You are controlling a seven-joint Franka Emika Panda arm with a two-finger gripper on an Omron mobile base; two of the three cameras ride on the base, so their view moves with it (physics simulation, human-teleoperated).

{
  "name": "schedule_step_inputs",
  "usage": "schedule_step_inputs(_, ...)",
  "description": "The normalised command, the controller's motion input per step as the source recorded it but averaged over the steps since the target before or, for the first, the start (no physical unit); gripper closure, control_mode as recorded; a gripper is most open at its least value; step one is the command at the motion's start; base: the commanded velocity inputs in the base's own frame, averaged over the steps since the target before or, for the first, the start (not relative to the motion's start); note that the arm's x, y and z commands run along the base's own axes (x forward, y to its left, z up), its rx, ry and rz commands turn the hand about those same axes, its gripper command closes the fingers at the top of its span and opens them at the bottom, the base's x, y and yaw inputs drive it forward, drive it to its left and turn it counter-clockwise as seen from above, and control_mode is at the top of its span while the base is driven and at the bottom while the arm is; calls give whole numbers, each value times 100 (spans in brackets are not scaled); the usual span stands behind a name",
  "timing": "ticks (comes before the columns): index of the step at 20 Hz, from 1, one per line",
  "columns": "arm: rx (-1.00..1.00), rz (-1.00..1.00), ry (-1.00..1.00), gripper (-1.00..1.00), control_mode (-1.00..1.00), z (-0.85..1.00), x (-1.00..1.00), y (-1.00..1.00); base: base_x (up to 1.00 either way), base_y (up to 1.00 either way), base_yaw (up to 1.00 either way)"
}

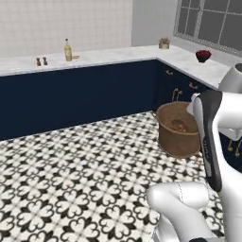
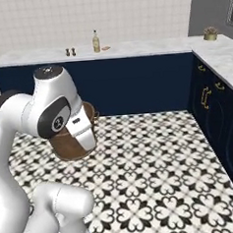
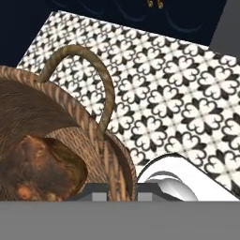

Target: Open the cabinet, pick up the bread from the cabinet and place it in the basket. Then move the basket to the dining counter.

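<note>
The basket [image 1: 178, 130] hangs above the patterned black-and-white floor [image 1: 71, 179], carried at the end of the white arm [image 1: 210, 137], just in front of the navy drawers [image 1: 177, 87] on the right. In the hand view the gripper [image 3: 121, 190] sits at the bottom with its dark tips together on the basket's woven rim, one tip on each side of the wall, just below the arched side handle [image 3: 101, 79]. The bread [image 3: 40, 166], a chunky golden-brown lump, lies inside the basket on its bottom; from the left base view it shows as a small tan spot low in the bowl. In the right base view the basket is mostly hidden behind the arm's upper link, its brown side, part of its rim and a handle showing around the hand. Across the far wall runs a marble-topped table [image 1: 108, 56] with a plain navy front, carrying a bottle [image 1: 68, 50] and two small shakers [image 1: 41, 61]. On the right stretch of the marble stand a small potted plant [image 1: 164, 43] and a dark red bowl [image 1: 203, 56].
</note>
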Motion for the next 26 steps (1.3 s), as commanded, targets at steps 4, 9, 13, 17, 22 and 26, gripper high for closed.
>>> schedule_step_inputs(4,0,0,0,100,100,0,0,0,100,-70,27)
schedule_step_inputs(9,0,0,0,100,100,0,0,0,100,-71,26)
schedule_step_inputs(13,0,0,0,100,100,0,0,0,100,-71,26)
schedule_step_inputs(17,0,0,0,100,100,0,0,0,100,-48,13)
schedule_step_inputs(22,0,0,0,100,100,0,0,0,100,-11,-1)
schedule_step_inputs(26,0,0,0,100,100,0,0,0,100,0,-8)
